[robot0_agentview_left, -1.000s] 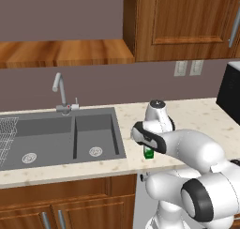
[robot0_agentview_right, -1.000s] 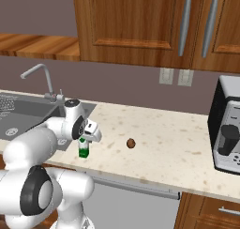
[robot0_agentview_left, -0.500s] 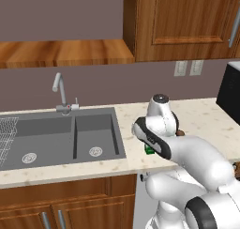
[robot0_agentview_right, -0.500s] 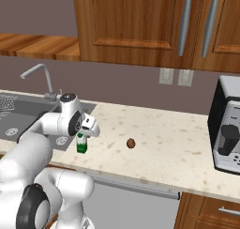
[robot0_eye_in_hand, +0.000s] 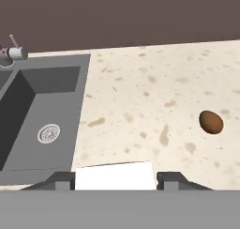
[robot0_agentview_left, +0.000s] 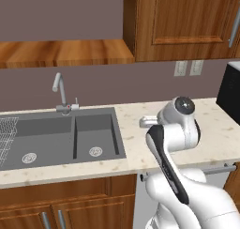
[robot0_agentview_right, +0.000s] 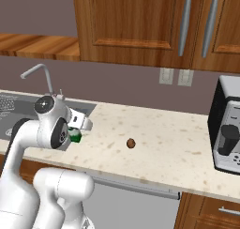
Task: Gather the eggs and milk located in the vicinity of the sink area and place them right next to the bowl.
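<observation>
My gripper (robot0_eye_in_hand: 116,180) is shut on the milk (robot0_eye_in_hand: 115,173), whose white top shows between the two dark fingertips (robot0_eye_in_hand: 61,181). From the right base view only a green bit of the milk (robot0_agentview_right: 75,137) peeks out beside the hand, held just above the counter by the sink's right rim. The egg (robot0_agentview_right: 131,143) is small, brown and oval, lying alone on the speckled counter; it sits right of the carton (robot0_eye_in_hand: 211,122). The dark grey sink (robot0_agentview_left: 61,139) lies to the left. The bowl is out of view.
A silver gooseneck faucet (robot0_agentview_left: 58,89) stands behind the sink, and a wire rack (robot0_agentview_left: 5,134) fills its left end. A dark and silver appliance (robot0_agentview_right: 227,129) stands at the counter's right end. Wooden cabinets hang above. The counter's front edge runs close to the hand.
The arm has folded upward and pulled the hand a little up and back toward my base with the milk in its grip. The egg has stayed where it was.
</observation>
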